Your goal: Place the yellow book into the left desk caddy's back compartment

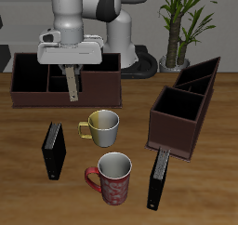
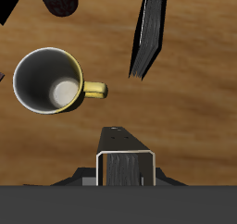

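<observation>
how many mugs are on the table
2. The grey mug with a yellow handle stands mid-table, in front of the long low box. The red patterned mug stands nearer the table's front edge, between the two black books. None seems hidden.

two mugs are counted: a pale mug (image 1: pixel 102 126) and a red-patterned mug (image 1: pixel 112 178). two black books are counted, one black book (image 1: pixel 54 152) at 8 o'clock on the table and another black book (image 1: pixel 158 178) at 4 o'clock. two caddies are counted, the left desk caddy (image 1: pixel 172 131) and a long low caddy (image 1: pixel 37 97). one yellow book (image 1: pixel 72 86) and one potted plant (image 1: pixel 181 24) are counted.
</observation>
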